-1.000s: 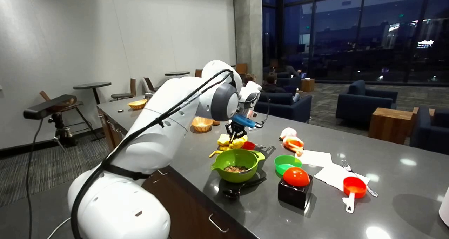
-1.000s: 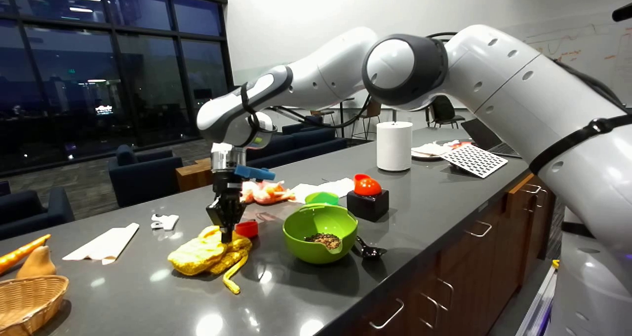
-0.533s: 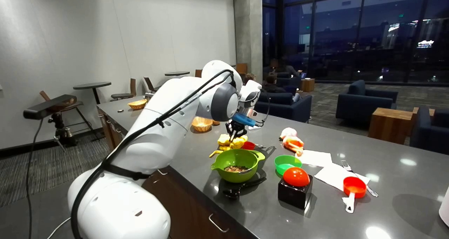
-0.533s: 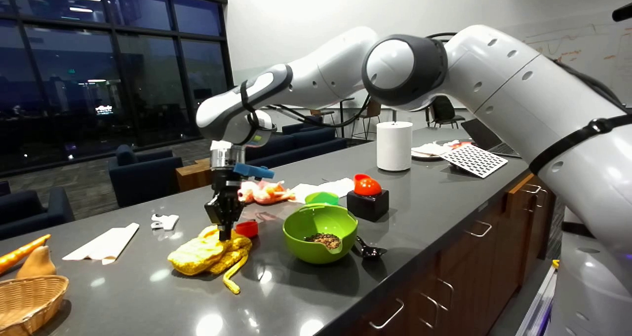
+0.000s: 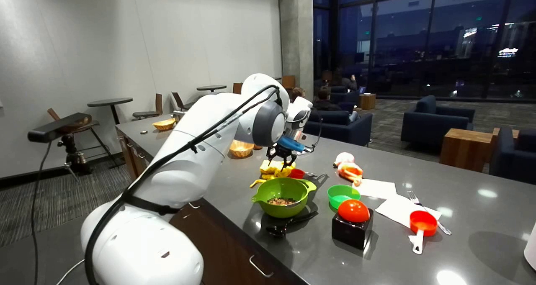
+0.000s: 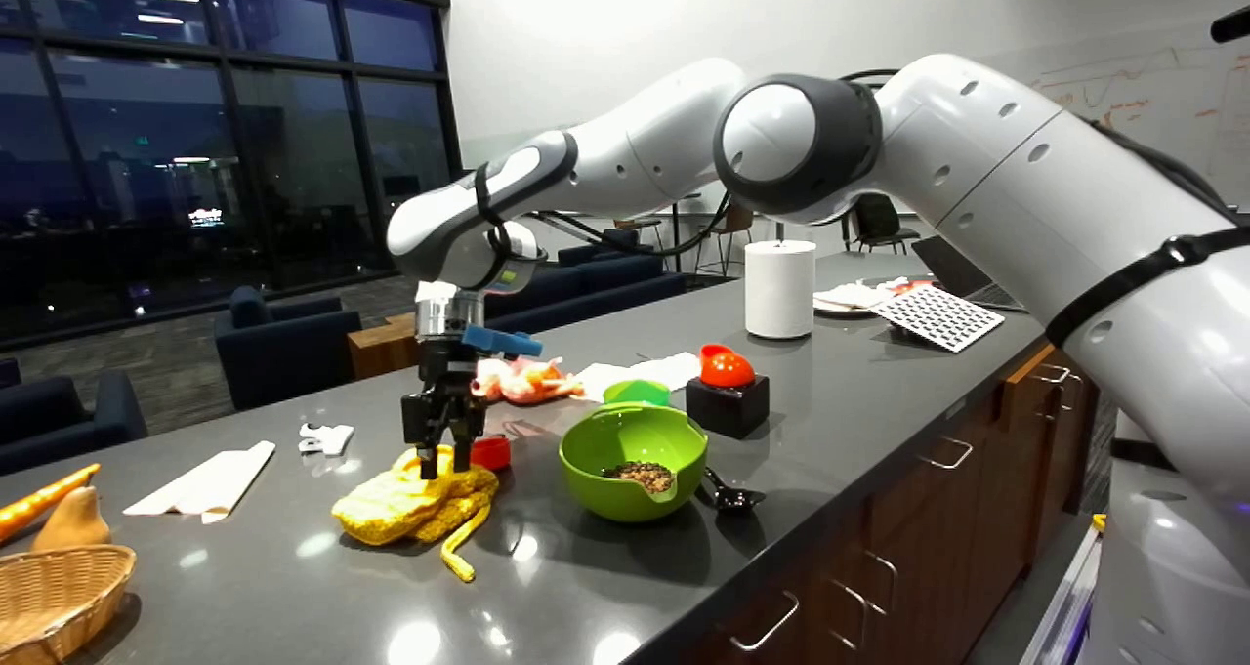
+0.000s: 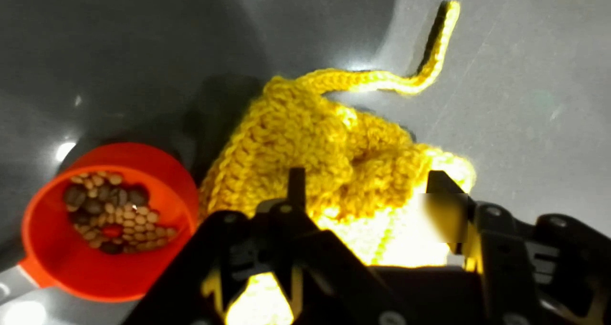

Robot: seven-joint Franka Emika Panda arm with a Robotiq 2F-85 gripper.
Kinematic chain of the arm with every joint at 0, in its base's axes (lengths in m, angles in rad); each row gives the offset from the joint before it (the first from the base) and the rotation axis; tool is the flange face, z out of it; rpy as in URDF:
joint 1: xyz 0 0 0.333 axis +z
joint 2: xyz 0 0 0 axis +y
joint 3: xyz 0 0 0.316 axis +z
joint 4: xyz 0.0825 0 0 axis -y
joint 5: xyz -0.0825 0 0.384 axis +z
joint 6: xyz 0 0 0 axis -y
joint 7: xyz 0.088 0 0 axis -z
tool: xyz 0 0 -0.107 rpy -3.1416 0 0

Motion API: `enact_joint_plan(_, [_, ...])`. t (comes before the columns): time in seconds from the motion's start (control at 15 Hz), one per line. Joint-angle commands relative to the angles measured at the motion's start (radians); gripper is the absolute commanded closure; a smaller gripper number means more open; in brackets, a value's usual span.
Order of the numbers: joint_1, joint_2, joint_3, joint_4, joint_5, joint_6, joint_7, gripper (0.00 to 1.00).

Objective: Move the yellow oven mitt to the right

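Black, jointed gripper (image 6: 445, 472) of mine, its 2 fingers (image 6: 429, 462) spread apart, points down over the mustard-yellow crocheted cloth mitt (image 6: 391, 511) lying crumpled on the glossy dark-grey counter (image 6: 244, 592), thin strap (image 7: 382, 80) trailing out, just beside a round red plastic cup (image 7: 90, 275); I cannot tell if the fingers touch the mitt

In wrist view, gripper (image 7: 368, 196) partly hides mitt (image 7: 305, 139); cup handle (image 7: 16, 284) is cropped.

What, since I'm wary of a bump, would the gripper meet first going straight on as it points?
The mitt, directly below the gripper; depth is unclear, so its open jaws may already touch it.
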Motion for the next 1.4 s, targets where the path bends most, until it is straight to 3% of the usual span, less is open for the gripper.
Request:
enact_joint_plan(0.0, [-0.006,0.026,0.012,0.034,0.025,-0.042,0.007,0.02])
enact_joint_plan(0.53, [-0.003,0.049,0.012,0.046,0.037,-0.076,0.012,0.00])
enact_joint_plan(0.87, [0.055,0.060,-0.045,0.059,-0.057,-0.108,0.109,0.00])
enact_joint_plan(1.33, [0.110,0.087,-0.070,0.137,-0.160,-0.178,0.175,0.00])
